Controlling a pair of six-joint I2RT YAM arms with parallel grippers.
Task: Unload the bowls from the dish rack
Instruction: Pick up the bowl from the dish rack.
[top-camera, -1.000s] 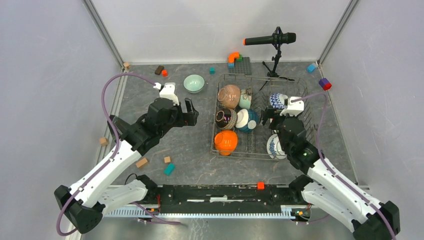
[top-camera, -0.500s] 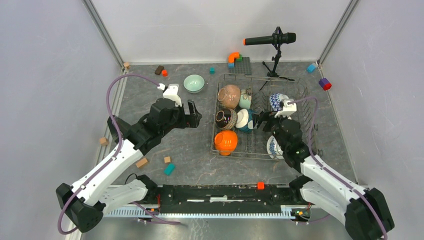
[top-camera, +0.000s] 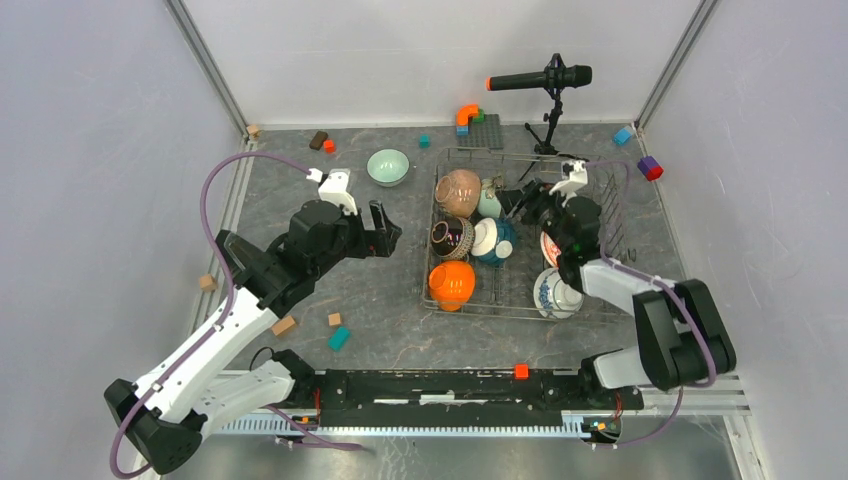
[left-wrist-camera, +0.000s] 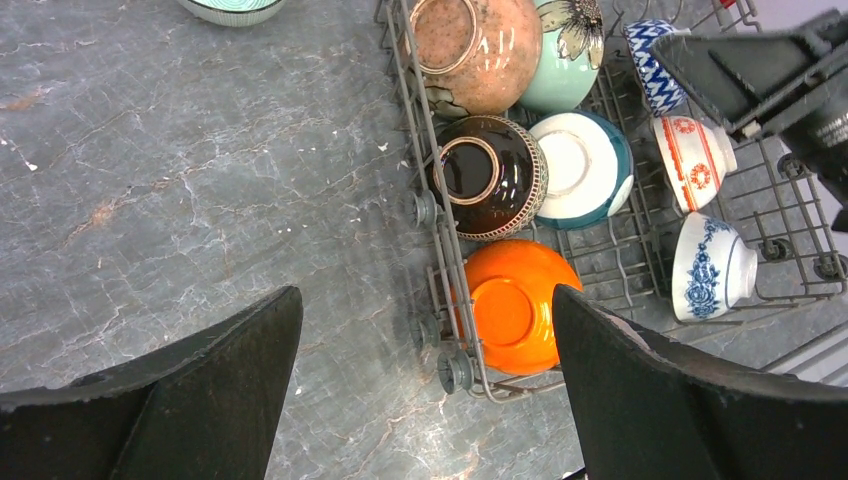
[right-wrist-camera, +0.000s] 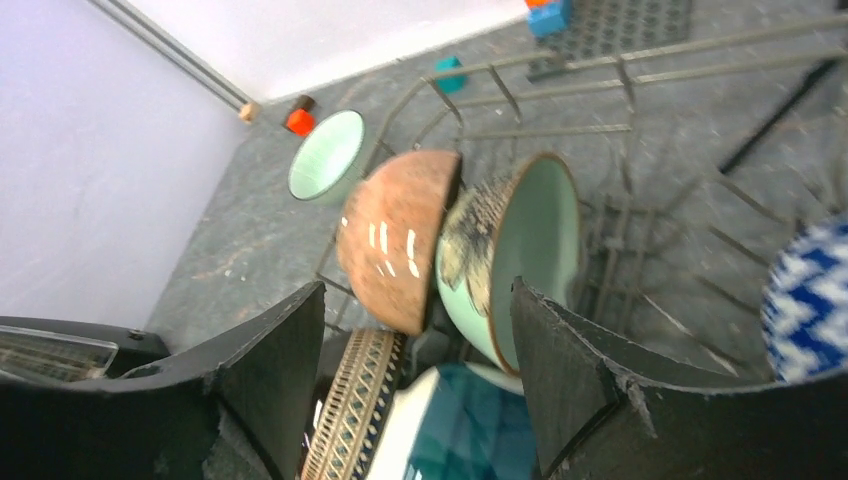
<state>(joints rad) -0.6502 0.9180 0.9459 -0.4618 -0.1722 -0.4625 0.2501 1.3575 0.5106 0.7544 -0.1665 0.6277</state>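
Eight bowls (left-wrist-camera: 585, 170) sit in the dish rack (top-camera: 515, 290), one more out on the table (top-camera: 380, 290)
At the rack's near left corner the orange bowl (top-camera: 452, 284), with the dark striped bowl (top-camera: 451, 238) then the brown speckled bowl (top-camera: 457, 192) behind it; pale green bowl (top-camera: 388, 166) upright on the table left of the rack's far corner; left fingers (left-wrist-camera: 200, 400) spread wide, empty, over the table beside the rack; right fingers (right-wrist-camera: 270, 380) wide apart, empty, over the rack's far half
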